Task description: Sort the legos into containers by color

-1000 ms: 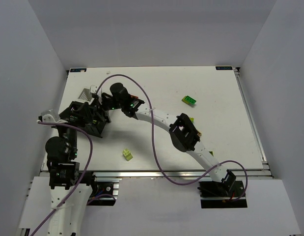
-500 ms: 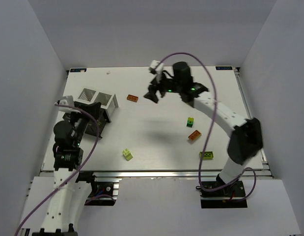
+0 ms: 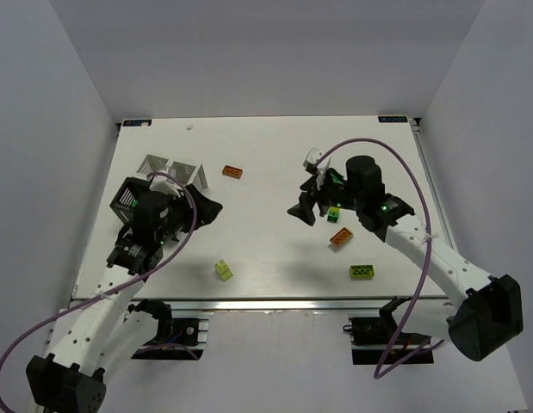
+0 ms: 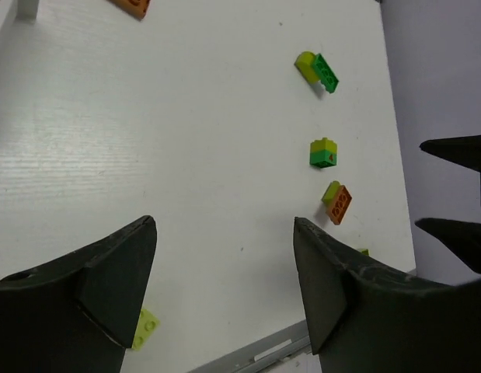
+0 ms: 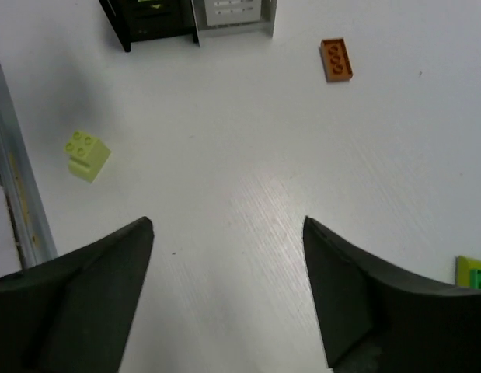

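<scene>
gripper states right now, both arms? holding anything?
Left gripper: open, nothing between the fingers.
Right gripper: open, nothing between the fingers.

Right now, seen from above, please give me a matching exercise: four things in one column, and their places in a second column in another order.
Things: 1 flat orange brick; 2 pale lime brick; 3 black box; 4 white box.
Places: A far left, the box farther back; B far left, the box nearer the front; C alone near the front edge of the table; D just right of the white box.
Pairs: 1-D, 2-C, 3-B, 4-A.
</scene>
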{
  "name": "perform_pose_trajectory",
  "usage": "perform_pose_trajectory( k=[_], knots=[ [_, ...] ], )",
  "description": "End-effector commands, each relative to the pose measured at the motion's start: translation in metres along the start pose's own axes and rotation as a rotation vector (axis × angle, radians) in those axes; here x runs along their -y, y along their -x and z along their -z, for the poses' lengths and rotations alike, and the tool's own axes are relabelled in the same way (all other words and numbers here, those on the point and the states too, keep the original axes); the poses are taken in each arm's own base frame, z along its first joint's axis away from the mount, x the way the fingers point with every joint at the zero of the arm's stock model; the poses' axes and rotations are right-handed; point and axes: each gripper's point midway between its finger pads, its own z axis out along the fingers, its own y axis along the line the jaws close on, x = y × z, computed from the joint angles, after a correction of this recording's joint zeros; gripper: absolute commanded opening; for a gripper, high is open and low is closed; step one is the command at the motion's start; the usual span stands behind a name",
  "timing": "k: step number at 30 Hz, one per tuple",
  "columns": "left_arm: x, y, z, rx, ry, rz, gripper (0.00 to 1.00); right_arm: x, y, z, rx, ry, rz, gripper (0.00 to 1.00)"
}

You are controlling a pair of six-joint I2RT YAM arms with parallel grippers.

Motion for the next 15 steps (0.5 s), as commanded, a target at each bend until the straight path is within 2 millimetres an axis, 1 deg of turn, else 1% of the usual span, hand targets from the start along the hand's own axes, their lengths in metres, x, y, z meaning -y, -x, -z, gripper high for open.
perform_pose_trajectory(
  k=[1,2,3,4,6,7,8,9,10,11,12,13,14,15],
  knots=[
    [-0.017,-0.009,0.011,-0.022,0.174,0.07,0.81,-0.002,0.013,0.014,0.036,0.056,-0.026,0.89],
    [-0.02,-0.01,0.013,-0.013,0.206,0.083,0.81,-0.001,0.007,0.018,0.012,0.071,-0.039,0.89],
    [-0.025,-0.013,0.013,-0.006,0.248,0.082,0.82,-0.003,0.006,0.02,0.011,0.091,-0.044,0.89],
    [-0.033,-0.022,0.015,-0.034,0.294,0.08,0.82,-0.003,0.003,0.021,0.008,0.097,-0.054,0.89],
    [-0.039,-0.035,0.014,-0.072,0.358,0.086,0.82,-0.005,0.002,0.023,0.022,0.098,-0.042,0.89],
    [-0.049,-0.046,0.011,-0.106,0.414,0.072,0.82,-0.004,-0.007,0.024,0.014,0.079,-0.051,0.89],
    [-0.053,-0.052,0.01,-0.117,0.443,0.088,0.82,-0.003,-0.005,0.025,0.023,0.066,-0.033,0.89],
    [-0.051,-0.063,0.009,-0.152,0.454,0.068,0.82,-0.002,0.001,0.03,0.046,0.046,-0.006,0.88],
    [-0.056,-0.071,0.008,-0.175,0.497,0.048,0.82,0.001,0.003,0.033,0.049,0.02,0.004,0.81],
    [-0.056,-0.076,0.007,-0.174,0.517,0.062,0.82,0.001,0.005,0.035,0.057,0.011,0.011,0.76],
    [-0.049,-0.084,0.007,-0.194,0.513,0.04,0.82,-0.001,0.01,0.039,0.074,0.008,0.022,0.72],
    [-0.046,-0.087,0.007,-0.198,0.521,0.031,0.82,-0.002,0.012,0.04,0.081,0.011,0.025,0.65],
    [-0.046,-0.09,0.005,-0.186,0.549,0.037,0.83,-0.004,0.013,0.042,0.088,0.014,0.027,0.59],
    [-0.037,-0.098,0.005,-0.199,0.534,0.014,0.83,-0.004,0.014,0.042,0.091,0.016,0.026,0.51]
  ],
)
